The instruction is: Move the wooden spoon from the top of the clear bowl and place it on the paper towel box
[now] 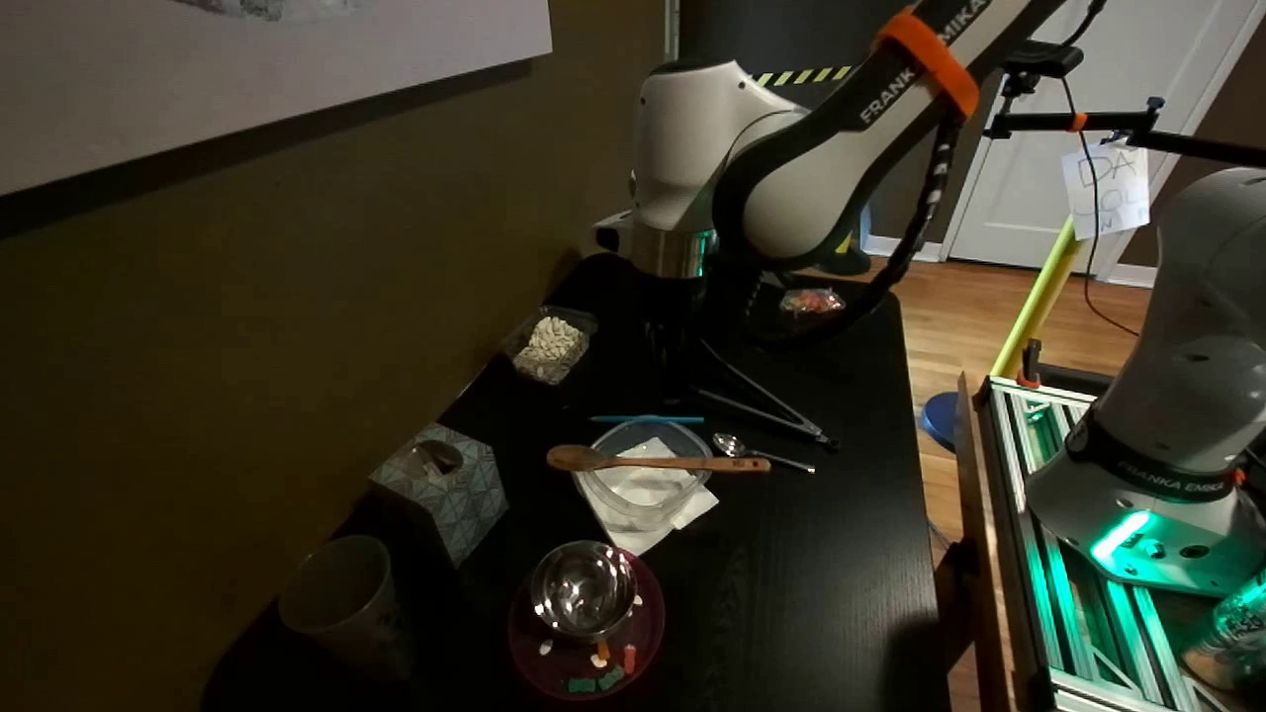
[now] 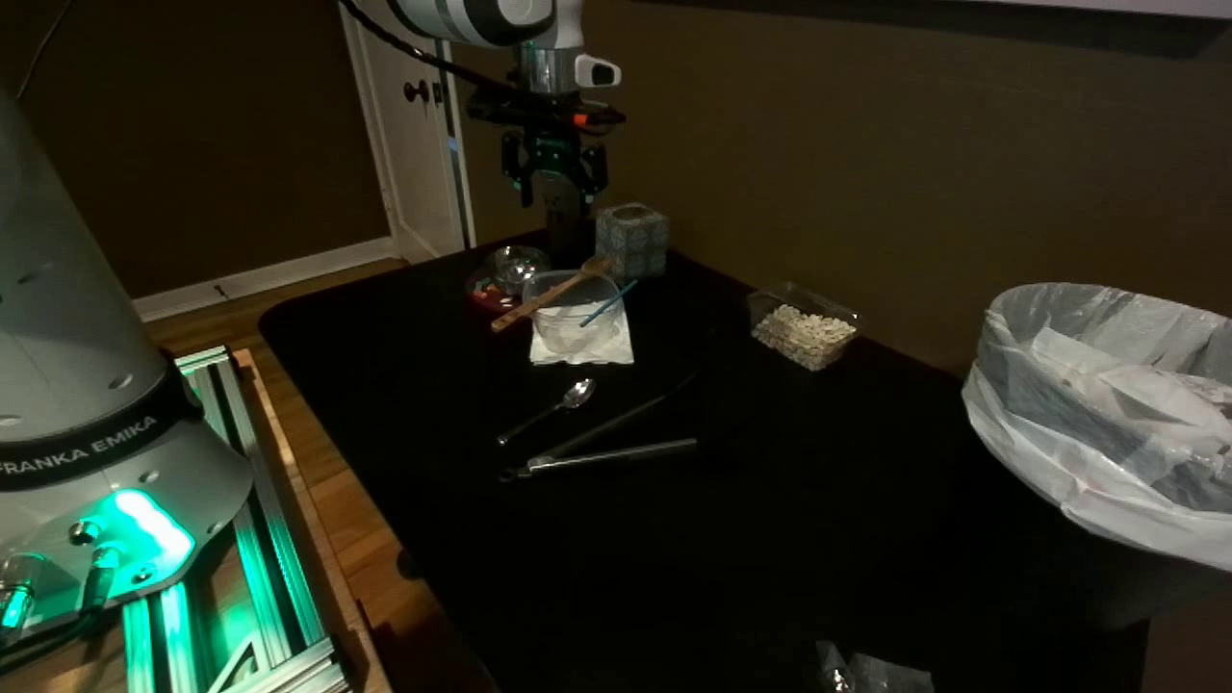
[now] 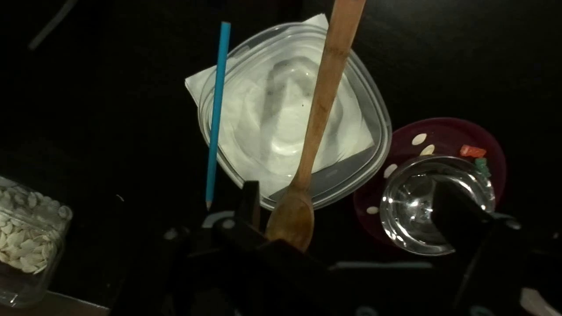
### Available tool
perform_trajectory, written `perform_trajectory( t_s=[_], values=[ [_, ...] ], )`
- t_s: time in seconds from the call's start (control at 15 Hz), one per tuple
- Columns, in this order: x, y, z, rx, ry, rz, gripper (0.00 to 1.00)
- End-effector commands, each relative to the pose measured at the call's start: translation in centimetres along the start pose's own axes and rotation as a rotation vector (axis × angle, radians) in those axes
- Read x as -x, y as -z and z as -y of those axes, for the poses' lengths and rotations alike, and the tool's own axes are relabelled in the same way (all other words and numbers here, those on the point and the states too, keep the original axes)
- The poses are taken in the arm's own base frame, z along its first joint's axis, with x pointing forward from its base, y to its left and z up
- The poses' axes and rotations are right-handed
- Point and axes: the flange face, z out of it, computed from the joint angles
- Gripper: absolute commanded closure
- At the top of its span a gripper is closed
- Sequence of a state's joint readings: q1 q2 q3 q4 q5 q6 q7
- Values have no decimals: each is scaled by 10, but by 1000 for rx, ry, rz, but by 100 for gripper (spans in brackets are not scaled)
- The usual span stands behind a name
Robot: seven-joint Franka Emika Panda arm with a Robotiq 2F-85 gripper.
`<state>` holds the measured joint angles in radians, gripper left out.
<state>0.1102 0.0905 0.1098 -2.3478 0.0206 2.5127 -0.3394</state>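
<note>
Near a slim blue pencil (image 3: 217,109), a tan wooden spoon (image 3: 319,118) is lying below the wide-gaping, empty black gripper (image 2: 556,195).

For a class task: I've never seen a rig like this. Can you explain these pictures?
The machine is a robot arm; its end effector, the grasping part, is open and holds nothing. Two pictures come from cameras outside the robot; the third looks down from its wrist. On the dark table, a wooden spoon lies across a clear bowl, with a blue pencil at its edge. Nearby are a paper towel box, a shiny bowl on a reddish plate, and tongs.
</note>
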Motion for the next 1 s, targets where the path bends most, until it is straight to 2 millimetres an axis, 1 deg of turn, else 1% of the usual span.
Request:
perform_trajectory(
  t_s=[0.0, 0.2, 0.33, 0.47, 0.67, 0.93],
  values=[
    [-14, -37, -22, -40, -50, 17, 0],
    [-16, -65, -29, -56, -78, 64, 0],
    [-18, -81, -26, -81, -76, 83, 0],
    [-21, -95, -18, -88, -66, 95, 0],
    [-25, -111, -8, -89, -56, 107, 0],
    [-34, -124, -11, -33, -89, 86, 0]
  ],
)
